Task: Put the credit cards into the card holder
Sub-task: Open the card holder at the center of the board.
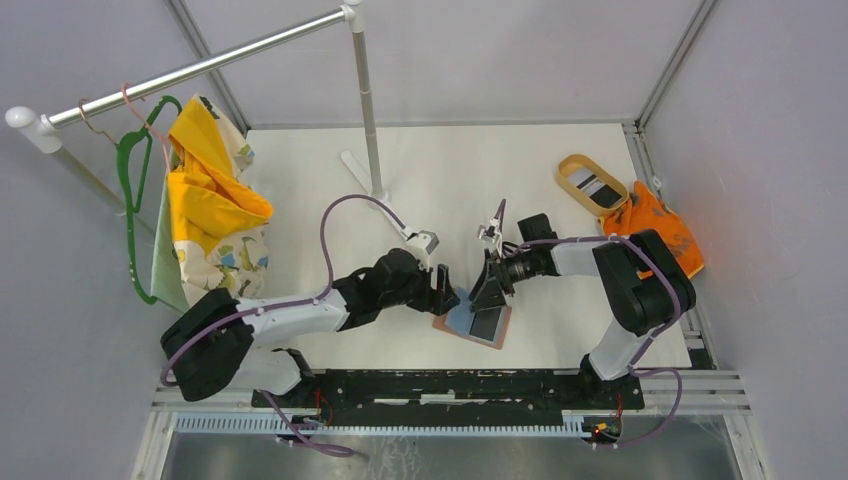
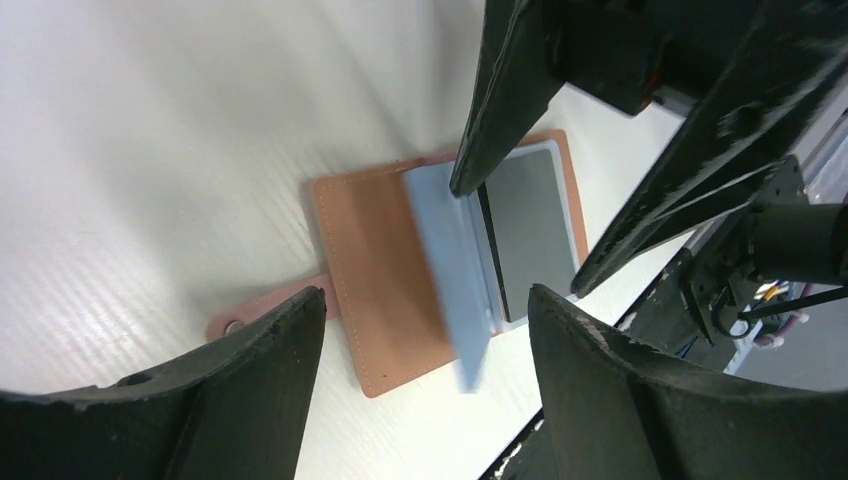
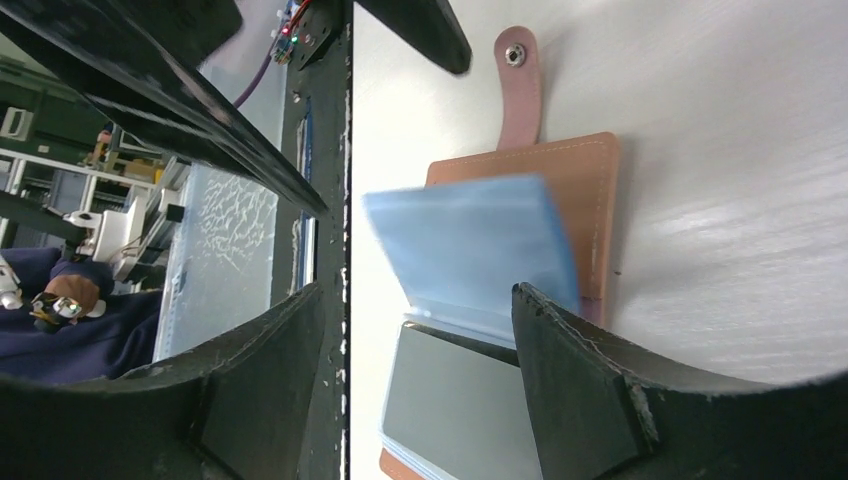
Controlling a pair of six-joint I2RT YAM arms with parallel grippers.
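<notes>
I see the card holder (image 1: pixel 481 326) lying open on the tabletop (image 1: pixel 450 170) near the front edge, about midway between the two arms. The left gripper (image 1: pixel 450 297) is just over its left side and the right gripper (image 1: pixel 490 290) just over its back edge. At the back right sits a tray (image 1: pixel 570 180) with a card (image 1: pixel 603 186) in it and a cloth (image 1: pixel 665 230) against its right side, while at the far left a hanger (image 1: pixel 130 190) and a garment (image 1: pixel 210 210) hang on a rack (image 1: pixel 365 100) whose post stands behind the holder.

Both end effectors (image 1: pixel 447 293) (image 1: pixel 489 291) spread wide, adjacent
</notes>
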